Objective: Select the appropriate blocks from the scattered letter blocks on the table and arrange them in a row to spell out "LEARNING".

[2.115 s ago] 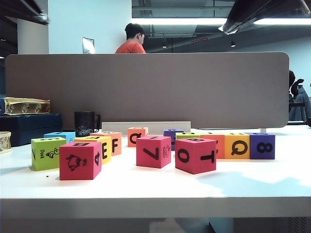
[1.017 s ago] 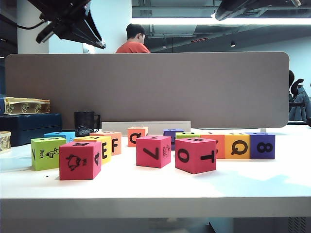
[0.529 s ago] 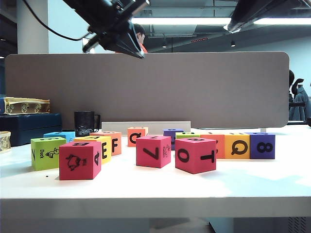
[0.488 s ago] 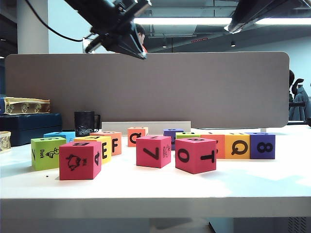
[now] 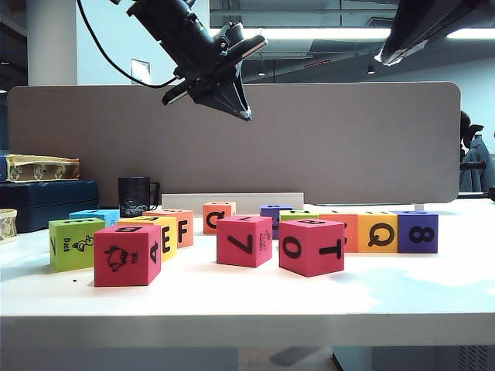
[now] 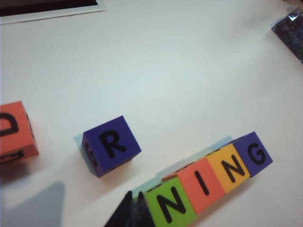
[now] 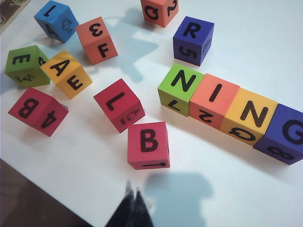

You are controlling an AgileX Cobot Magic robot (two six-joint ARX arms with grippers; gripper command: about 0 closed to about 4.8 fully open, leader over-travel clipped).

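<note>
While the red blocks stood nearest the table's [image 5: 247,313] front edge, one showing T [image 5: 312,246], one showing 7 [image 5: 244,240] and one with a 4 [image 5: 128,254], nothing among them had been disturbed over the last two seconds. Behind them lay the yellow block [image 7: 66,74] with A and E faces. Further back, four blocks touched in a row reading NING [image 7: 232,109], so half the word looked built. The purple R block [image 6: 111,145] stood just beside the row's green N end [image 6: 170,204], apart from it. Above all this, the left gripper [image 5: 232,99] had swung in from the upper left corner and now hung high over the middle of the table, jaws pressed together and empty. Its wrist camera looked down on R, so R seemed the likely next pick. The right gripper [image 7: 132,205] stayed high at the right, fingers together, holding nothing
</note>
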